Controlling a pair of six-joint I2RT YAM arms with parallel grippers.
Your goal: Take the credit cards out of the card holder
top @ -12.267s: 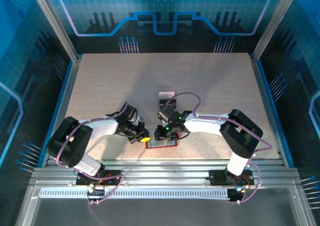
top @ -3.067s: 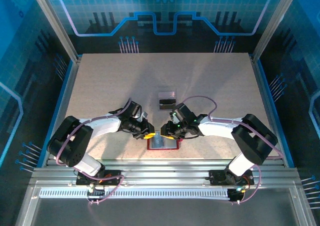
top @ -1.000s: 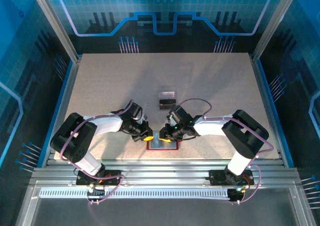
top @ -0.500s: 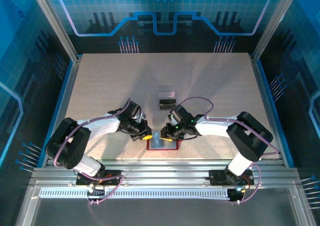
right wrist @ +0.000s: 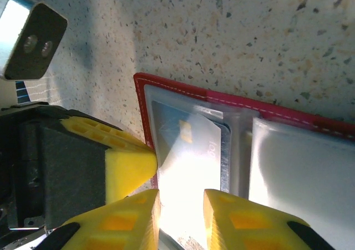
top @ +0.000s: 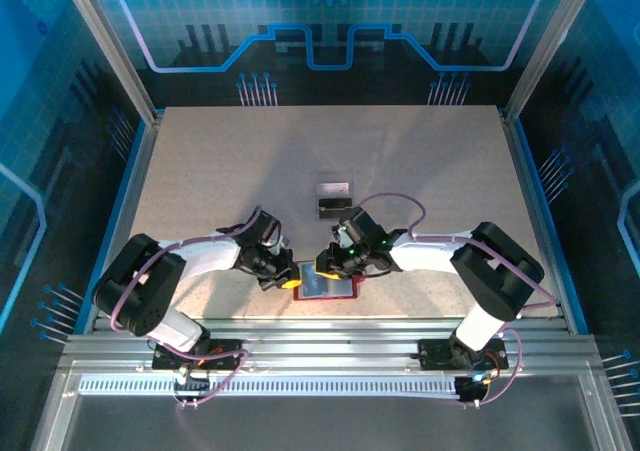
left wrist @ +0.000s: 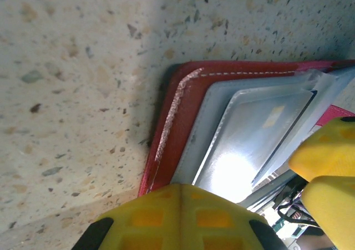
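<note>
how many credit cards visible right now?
1. None lie loose on the table beyond the card holder: a small clear and black box stands there. A chip card sits in a holder pocket; more may be hidden behind it.

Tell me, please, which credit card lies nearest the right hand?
The shiny grey chip card in the card holder, directly before the right hand; no other cards lie loose on the table.
</note>
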